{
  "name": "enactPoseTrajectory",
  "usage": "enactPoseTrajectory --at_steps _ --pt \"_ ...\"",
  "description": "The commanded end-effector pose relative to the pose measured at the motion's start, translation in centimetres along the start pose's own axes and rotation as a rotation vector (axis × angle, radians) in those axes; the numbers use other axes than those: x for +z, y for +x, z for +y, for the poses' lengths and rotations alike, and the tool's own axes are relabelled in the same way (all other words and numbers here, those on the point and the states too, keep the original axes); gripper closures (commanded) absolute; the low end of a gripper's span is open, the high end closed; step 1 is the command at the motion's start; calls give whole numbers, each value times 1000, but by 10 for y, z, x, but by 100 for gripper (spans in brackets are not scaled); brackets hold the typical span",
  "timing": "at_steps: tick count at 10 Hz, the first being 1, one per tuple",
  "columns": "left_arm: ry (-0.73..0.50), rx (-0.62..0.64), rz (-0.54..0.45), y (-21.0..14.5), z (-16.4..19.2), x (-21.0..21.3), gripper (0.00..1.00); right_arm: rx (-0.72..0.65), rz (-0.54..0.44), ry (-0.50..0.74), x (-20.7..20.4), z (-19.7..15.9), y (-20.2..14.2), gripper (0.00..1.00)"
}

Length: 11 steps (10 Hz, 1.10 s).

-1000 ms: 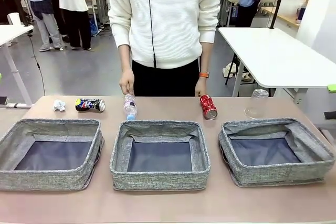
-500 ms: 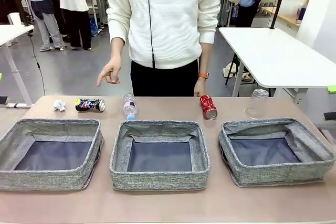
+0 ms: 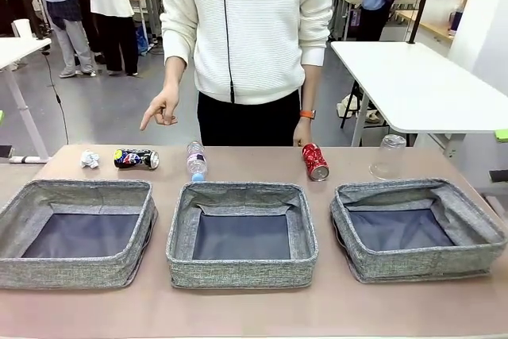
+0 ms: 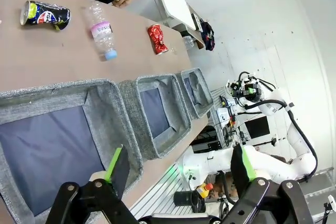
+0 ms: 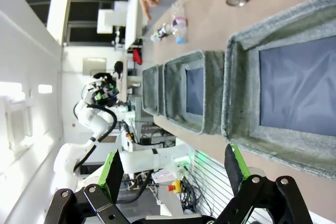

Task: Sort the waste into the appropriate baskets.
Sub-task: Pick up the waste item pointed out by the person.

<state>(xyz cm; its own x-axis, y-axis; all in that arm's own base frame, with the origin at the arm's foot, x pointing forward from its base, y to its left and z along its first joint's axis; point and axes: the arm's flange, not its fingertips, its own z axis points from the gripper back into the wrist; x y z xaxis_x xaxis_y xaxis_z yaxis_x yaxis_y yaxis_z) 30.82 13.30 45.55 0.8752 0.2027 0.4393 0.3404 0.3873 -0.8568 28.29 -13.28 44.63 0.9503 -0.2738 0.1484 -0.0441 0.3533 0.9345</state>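
Observation:
Along the table's far edge lie a crumpled paper ball [image 3: 90,159], a crushed black-white can [image 3: 136,159], a clear bottle [image 3: 196,161] with a blue cap, a red can [image 3: 315,162] and a clear cup [image 3: 388,156]. Nearer stand three grey fabric baskets: left [image 3: 79,188], middle [image 3: 238,271] and right [image 3: 421,263], with nothing inside. In the left wrist view my left gripper [image 4: 178,163] is open above the left basket [image 4: 113,103]. In the right wrist view my right gripper [image 5: 173,167] is open above the right basket [image 5: 236,93]. Neither holds anything.
A person in a white sweater stands at the far side. One hand [image 3: 161,109] hangs in the air above the crushed can. The other hand [image 3: 302,132] rests just behind the red can. A white table [image 3: 413,85] stands at the back right.
The person's hand left the bottle, rose and moved left, and now hovers with a finger pointing down. The waste, baskets and grippers have not moved.

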Motion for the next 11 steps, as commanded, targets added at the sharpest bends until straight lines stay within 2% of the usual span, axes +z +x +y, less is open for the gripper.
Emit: enactPoseTrajectory --at_steps 1,2,3,4,5,6,7,8,9,10,11 --pt "150 -218 164 11 -10 -26 0 27 -1 11 1 1 3 0" --pt "349 -488 288 32 -18 -48 0 27 -1 11 1 1 3 0" --pt "474 -735 422 59 -16 -68 0 27 -1 11 1 1 3 0" --pt "490 -939 602 79 -10 -90 0 27 -1 11 1 1 3 0" --pt "627 -1104 707 102 -1 -115 0 27 -1 11 1 1 3 0" --pt "651 -1257 758 113 -1 -142 0 27 -1 11 1 1 3 0" --pt "727 -1364 883 117 -2 -167 0 27 -1 11 1 1 3 0" --pt "794 -1470 1056 111 -2 -188 0 27 -1 11 1 1 3 0" --pt "826 -1551 1149 105 -4 -204 0 27 -1 11 1 1 3 0" --pt "900 -1674 1088 106 -11 -215 0 27 -1 11 1 1 3 0" --pt "897 -1817 968 107 -17 -212 0 27 -1 11 1 1 3 0"
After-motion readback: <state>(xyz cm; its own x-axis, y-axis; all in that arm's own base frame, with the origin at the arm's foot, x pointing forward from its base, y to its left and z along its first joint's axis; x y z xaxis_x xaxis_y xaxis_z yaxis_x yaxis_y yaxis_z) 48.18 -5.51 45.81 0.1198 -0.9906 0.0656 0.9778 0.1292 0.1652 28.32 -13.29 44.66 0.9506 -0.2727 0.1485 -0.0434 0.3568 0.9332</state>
